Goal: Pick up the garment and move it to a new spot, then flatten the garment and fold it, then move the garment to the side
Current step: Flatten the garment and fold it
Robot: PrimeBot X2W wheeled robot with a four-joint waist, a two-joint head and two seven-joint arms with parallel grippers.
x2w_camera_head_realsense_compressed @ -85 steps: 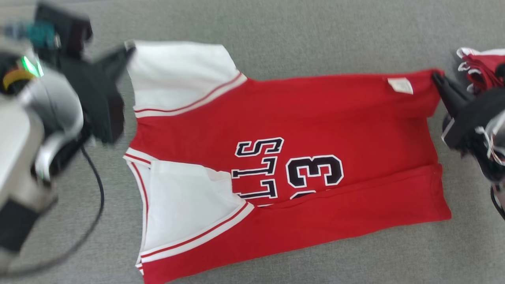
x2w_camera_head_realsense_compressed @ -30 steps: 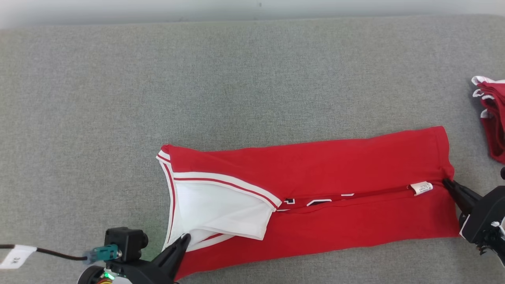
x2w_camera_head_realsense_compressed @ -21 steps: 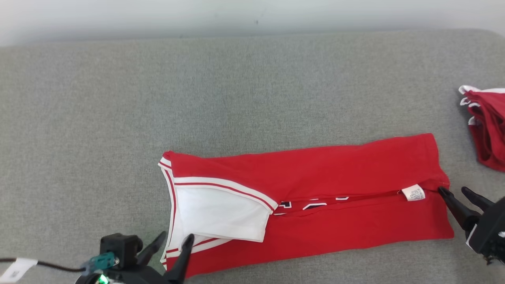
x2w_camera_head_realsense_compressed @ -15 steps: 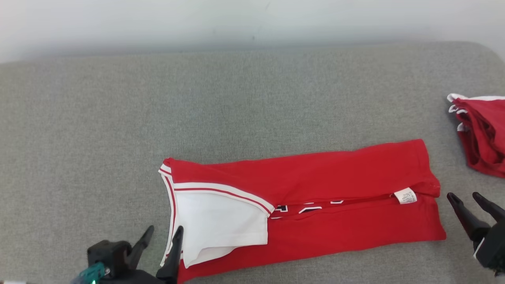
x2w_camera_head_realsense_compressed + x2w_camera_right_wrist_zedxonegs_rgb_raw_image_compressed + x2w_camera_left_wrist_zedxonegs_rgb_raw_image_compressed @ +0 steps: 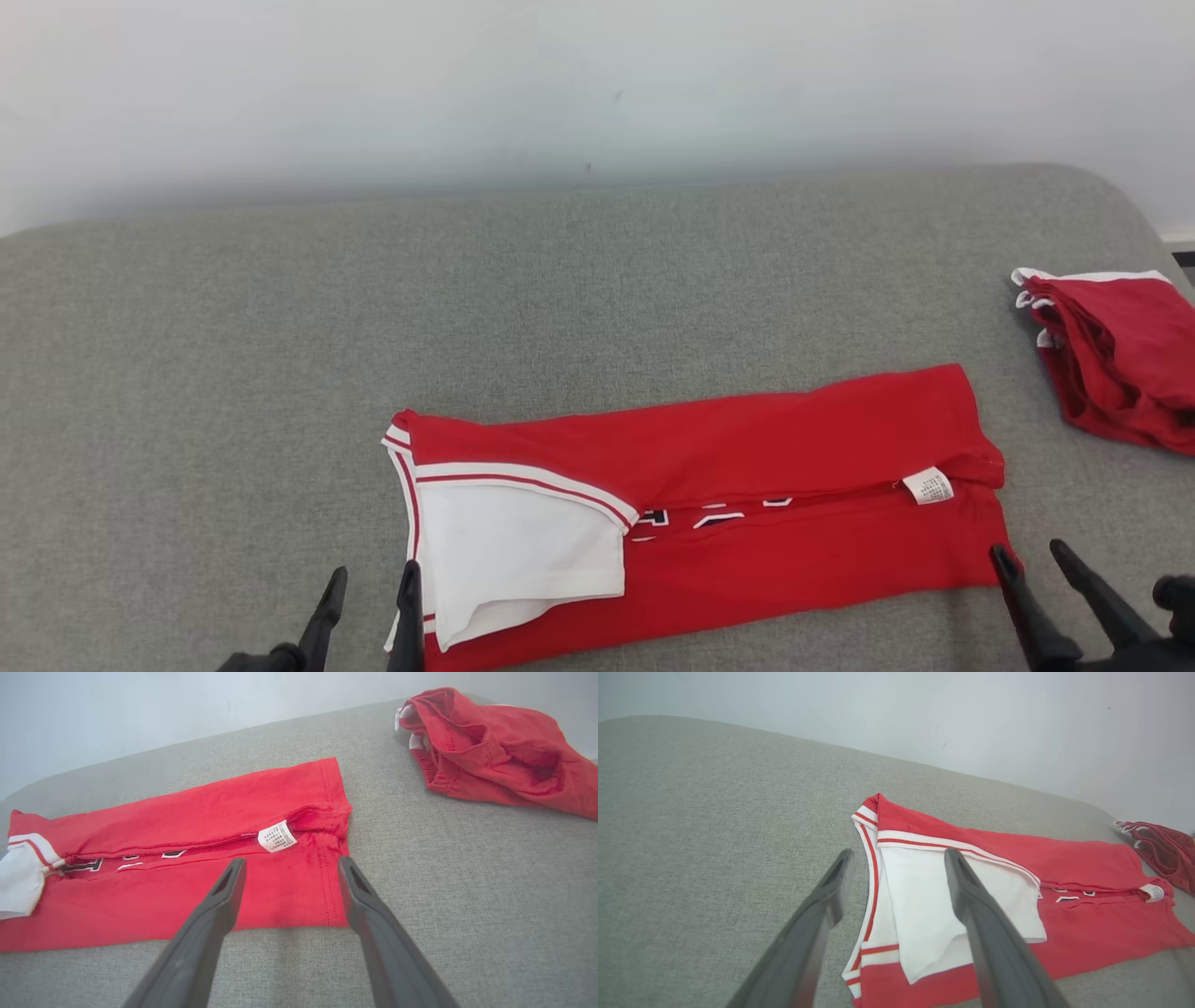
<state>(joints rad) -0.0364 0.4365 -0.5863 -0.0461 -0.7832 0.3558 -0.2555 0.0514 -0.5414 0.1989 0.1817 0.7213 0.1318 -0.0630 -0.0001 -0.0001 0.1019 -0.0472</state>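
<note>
Let go a little earlier by the left gripper and right gripper, both now spread wide, empty and backed off at either end; left lying as a long folded shirt on the grey cushion, ready for cross-folding.

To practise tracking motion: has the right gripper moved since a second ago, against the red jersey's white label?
Yes. The right gripper has drawn back from the white label towards the robot, jaws open.

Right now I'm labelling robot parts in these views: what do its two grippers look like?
The left gripper and right gripper look alike: each has two long, slim, matte dark-grey fingers tapering to narrow tips, with a recessed slot near each tip.
</note>
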